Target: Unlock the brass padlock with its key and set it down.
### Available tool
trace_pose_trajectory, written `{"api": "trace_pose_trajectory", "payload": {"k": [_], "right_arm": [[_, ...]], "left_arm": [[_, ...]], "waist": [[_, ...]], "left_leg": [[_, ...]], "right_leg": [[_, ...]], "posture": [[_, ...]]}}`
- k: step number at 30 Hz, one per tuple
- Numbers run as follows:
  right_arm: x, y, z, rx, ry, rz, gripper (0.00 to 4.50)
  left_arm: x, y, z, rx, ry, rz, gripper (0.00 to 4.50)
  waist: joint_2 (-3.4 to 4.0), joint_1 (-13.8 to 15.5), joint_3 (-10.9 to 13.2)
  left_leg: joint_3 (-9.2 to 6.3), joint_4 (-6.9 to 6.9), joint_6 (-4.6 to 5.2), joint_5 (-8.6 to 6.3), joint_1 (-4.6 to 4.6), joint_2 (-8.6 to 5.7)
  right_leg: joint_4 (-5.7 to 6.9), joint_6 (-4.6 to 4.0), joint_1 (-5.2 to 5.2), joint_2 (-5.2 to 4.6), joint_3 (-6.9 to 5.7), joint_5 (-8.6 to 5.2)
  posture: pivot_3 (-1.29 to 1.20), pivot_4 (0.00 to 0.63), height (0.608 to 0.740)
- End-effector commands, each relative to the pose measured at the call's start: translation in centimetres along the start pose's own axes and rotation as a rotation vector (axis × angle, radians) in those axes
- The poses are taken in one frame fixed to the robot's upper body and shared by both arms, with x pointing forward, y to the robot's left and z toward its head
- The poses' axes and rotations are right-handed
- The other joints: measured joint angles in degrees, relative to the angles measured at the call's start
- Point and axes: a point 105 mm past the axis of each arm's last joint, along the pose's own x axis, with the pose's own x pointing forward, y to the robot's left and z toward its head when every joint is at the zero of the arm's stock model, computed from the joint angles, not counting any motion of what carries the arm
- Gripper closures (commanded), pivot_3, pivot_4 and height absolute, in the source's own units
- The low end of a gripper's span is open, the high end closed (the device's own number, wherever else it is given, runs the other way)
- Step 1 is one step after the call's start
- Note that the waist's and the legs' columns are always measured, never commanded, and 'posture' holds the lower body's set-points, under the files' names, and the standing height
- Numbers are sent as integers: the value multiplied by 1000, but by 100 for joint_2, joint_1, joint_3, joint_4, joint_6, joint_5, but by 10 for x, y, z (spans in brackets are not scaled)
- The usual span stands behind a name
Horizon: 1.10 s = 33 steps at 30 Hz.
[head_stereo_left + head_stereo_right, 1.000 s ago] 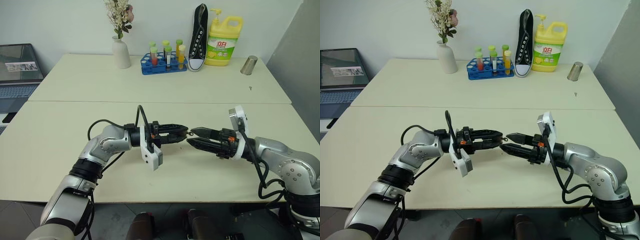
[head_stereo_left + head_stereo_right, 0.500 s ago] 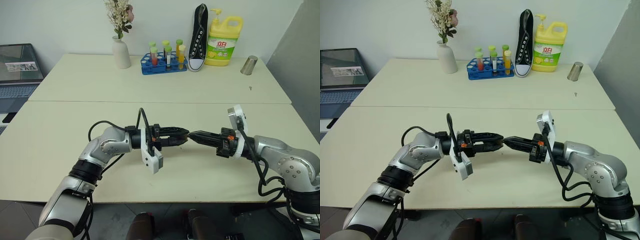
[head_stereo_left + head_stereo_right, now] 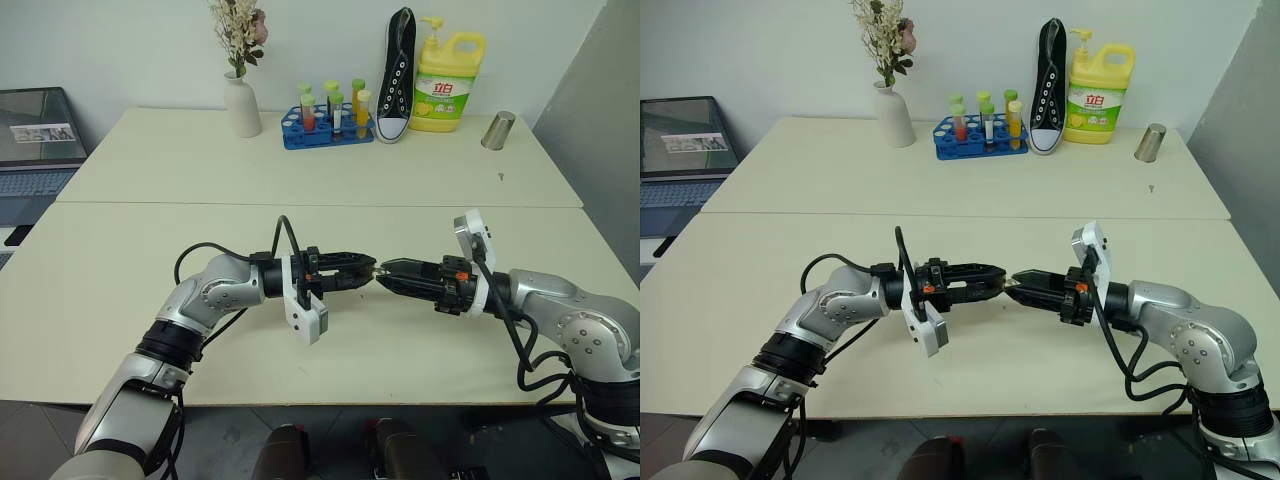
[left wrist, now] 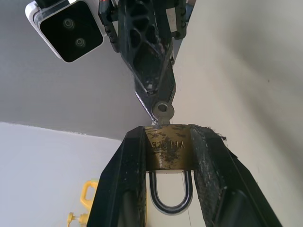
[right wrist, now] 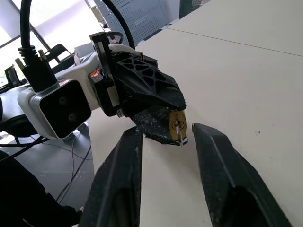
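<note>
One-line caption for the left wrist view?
Left gripper clamps small brass padlock, silver key inserted, right gripper at the key.

Our left gripper point(image 3: 1002, 281) and right gripper point(image 3: 1019, 287) meet tip to tip above the table point(image 3: 760, 260), pointing at three and nine o'clock.

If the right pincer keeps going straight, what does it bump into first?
Most likely the key sticking out of the padlock, which the left pincer holds. The right pincer is open, right in front of it.
</note>
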Motion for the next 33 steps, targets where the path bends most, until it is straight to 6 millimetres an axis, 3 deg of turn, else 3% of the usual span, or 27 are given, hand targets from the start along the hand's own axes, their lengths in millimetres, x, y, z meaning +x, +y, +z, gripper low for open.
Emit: {"api": "trace_pose_trajectory", "payload": {"k": [1,18,21,23,24,33], "right_arm": [[-2,7,6,-35,3,22,2976],[4,4,6,-15,-2,29,2976],[4,4,6,-13,-1,29,3531],[4,4,5,-11,5,29,4311],[5,4,5,-11,8,29,4491],[4,3,5,4,17,34,4500]], "left_arm": [[-1,10,4,36,-10,34,3527],[-2,8,5,36,-11,29,3527],[-2,8,6,36,-13,28,3527],[-2,8,7,37,-16,29,3527],[-2,8,7,35,-16,31,3527],[-2,7,8,37,-17,27,3527]], "waist": [[0,0,0],[0,0,0],[0,0,0],[0,0,0],[0,0,0],[0,0,0]], "left_leg": [[0,0,0,0,0,0],[0,0,0,0,0,0],[0,0,0,0,0,0],[0,0,0,0,0,0],[0,0,0,0,0,0],[0,0,0,0,0,0]], "right_leg": [[0,0,0,0,0,0],[0,0,0,-1,-1,0],[0,0,0,-1,0,0],[0,0,0,-1,0,0],[0,0,0,-1,0,0],[0,-1,0,-2,0,0]], "posture": [[0,150,740],[0,150,740],[0,150,740],[0,150,740],[0,150,740],[0,150,740]]}}
